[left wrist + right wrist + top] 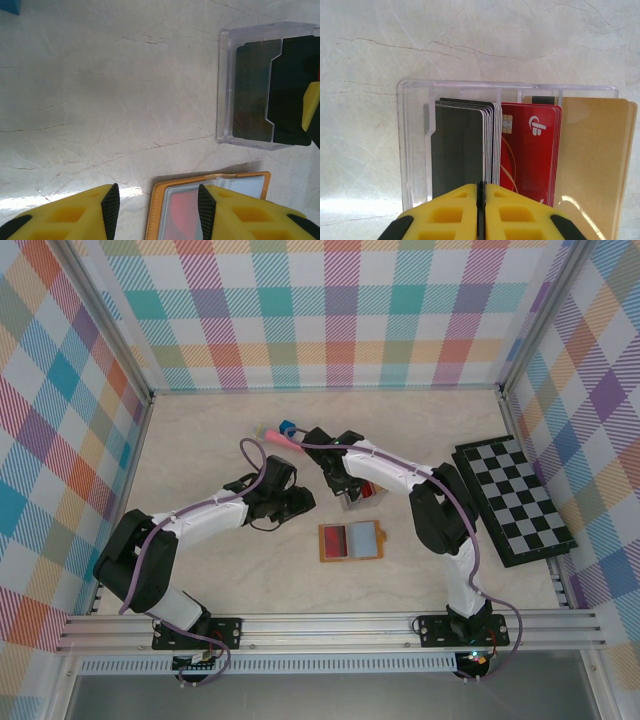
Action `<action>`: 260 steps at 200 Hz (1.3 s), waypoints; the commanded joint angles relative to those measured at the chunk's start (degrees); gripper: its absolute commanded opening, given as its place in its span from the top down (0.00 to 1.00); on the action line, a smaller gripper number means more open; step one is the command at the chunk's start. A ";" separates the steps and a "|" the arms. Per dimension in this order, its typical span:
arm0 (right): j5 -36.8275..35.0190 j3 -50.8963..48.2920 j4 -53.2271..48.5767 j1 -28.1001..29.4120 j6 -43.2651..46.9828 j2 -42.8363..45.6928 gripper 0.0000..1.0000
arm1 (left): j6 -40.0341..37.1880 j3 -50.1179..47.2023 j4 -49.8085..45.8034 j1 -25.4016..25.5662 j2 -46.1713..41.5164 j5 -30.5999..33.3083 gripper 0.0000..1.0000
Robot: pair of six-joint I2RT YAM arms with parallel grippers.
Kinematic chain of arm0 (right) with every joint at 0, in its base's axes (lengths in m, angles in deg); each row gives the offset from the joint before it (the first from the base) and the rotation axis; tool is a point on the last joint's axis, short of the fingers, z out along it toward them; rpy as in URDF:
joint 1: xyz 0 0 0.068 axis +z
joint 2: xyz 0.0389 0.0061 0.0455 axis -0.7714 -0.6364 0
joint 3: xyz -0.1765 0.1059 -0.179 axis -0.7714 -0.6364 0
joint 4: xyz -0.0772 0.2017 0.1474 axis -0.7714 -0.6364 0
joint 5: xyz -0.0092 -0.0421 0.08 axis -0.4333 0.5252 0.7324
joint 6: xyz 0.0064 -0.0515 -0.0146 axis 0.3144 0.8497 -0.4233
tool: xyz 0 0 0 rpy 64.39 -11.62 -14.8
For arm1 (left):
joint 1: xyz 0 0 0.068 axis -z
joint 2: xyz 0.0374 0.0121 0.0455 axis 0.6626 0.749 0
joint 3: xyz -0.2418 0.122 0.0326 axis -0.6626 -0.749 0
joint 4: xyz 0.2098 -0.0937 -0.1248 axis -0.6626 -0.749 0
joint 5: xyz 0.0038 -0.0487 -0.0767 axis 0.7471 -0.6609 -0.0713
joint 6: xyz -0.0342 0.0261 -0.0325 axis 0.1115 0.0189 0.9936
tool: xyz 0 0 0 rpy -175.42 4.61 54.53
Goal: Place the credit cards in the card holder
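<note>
The credit cards stand fanned in a clear plastic tray (412, 150): grey ones (457, 150), red ones (530, 145) and tan ones (592, 160). My right gripper (481, 189) is shut at the near edge of the grey cards, its pads pinched on the edge of the front grey card. In the top view the right gripper (345, 488) sits at the tray (365, 498). The orange-brown card holder (350, 541) lies open, showing red and grey inside. My left gripper (158, 200) hangs open over the card holder's (159, 210) left edge, touching nothing.
A black-and-white chequered board (515, 502) lies at the right wall. A blue cube (288, 427) and a pink item (272, 435) sit behind the arms. The right arm's yellow finger (311, 107) shows at the tray's (225, 90) right side. Bare marble tabletop lies left of the tray.
</note>
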State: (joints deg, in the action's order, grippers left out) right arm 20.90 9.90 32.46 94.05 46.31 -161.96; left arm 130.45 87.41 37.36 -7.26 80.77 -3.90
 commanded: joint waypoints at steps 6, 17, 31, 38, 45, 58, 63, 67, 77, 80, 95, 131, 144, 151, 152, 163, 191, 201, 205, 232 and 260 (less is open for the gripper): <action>-1.19 -0.66 -1.36 -0.02 0.17 3.37 0.93 | 0.65 -0.57 0.08 -0.49 -1.22 0.01 0.53; -0.44 -0.87 -1.17 0.02 0.11 3.92 0.95 | 0.63 -0.50 0.08 -0.49 -1.21 0.00 0.53; 1.39 -1.43 -0.63 -0.07 -0.31 4.93 0.95 | 0.58 -0.36 -0.03 -0.49 -1.19 -0.06 0.53; 2.67 -1.79 -0.26 -0.14 -0.52 5.53 0.96 | 0.58 -0.25 0.05 -0.51 -1.30 -0.19 0.53; 4.02 -2.20 0.17 -0.30 -0.89 6.37 0.96 | 0.60 -0.17 0.07 -0.50 -1.39 -0.34 0.53; 6.47 -3.70 1.73 -0.66 -1.64 8.13 0.97 | 0.45 0.03 -0.04 -0.50 -1.61 -0.22 0.52; 7.46 -4.25 2.28 -0.91 -1.97 8.82 0.98 | 0.39 0.16 -0.16 -0.49 -1.65 -0.28 0.52; 8.26 -4.69 2.70 -1.15 -2.33 9.37 0.98 | 0.30 0.24 -0.25 -0.53 -1.66 -0.28 0.52; 10.00 -5.92 3.79 -1.76 -3.12 10.98 0.99 | 0.22 0.64 -0.30 -0.59 -1.64 -0.66 0.52; 10.58 -6.35 4.13 -2.00 -3.35 11.48 0.99 | 0.06 0.75 -0.22 -0.58 -1.63 -0.89 0.52; 12.70 -8.55 5.87 -2.98 -4.34 14.22 0.99 | 0.00 1.16 0.18 -0.60 -1.65 -1.99 0.52; 22.99 -16.40 12.65 -7.11 -7.73 23.08 1.00 | 1.84 1.45 5.89 -1.17 -1.41 -8.52 0.49; 28.57 -20.31 16.52 -9.35 -9.51 27.14 1.00 | 3.58 1.24 9.21 -1.55 -1.38 -11.43 0.47; 31.64 -22.53 18.83 -10.61 -10.61 29.44 1.00 | 4.50 1.07 11.24 -1.78 -1.39 -12.88 0.46; 32.53 -23.20 19.46 -11.01 -10.90 30.05 1.00 | 4.69 1.04 11.49 -1.84 -1.39 -13.17 0.46; 37.02 -26.07 22.58 -12.86 -12.51 32.89 1.00 | 6.22 0.97 14.61 -2.15 -1.00 -15.54 0.43; 51.21 -33.91 31.84 -17.93 -17.31 39.12 1.00 | 11.52 0.78 24.43 -2.86 1.53 -22.60 0.41; 54.89 -36.47 34.96 -19.43 -19.27 40.98 1.00 | 14.12 0.63 29.10 -3.03 2.64 -24.92 0.41; 56.38 -37.45 36.21 -20.03 -20.03 41.60 1.00 | 14.93 0.70 30.89 -3.04 3.16 -25.84 0.41; 63.98 -41.91 41.64 -23.35 -23.47 44.58 0.99 | 19.56 0.90 40.27 -3.04 5.63 -30.05 0.42; 67.48 -44.54 44.99 -25.17 -25.40 46.35 0.99 | 20.42 2.15 43.27 -3.04 6.82 -32.65 0.46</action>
State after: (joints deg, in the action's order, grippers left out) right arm 80.27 -32.94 70.17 69.99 24.65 -117.92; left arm 147.80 87.57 72.36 -9.73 86.89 -31.29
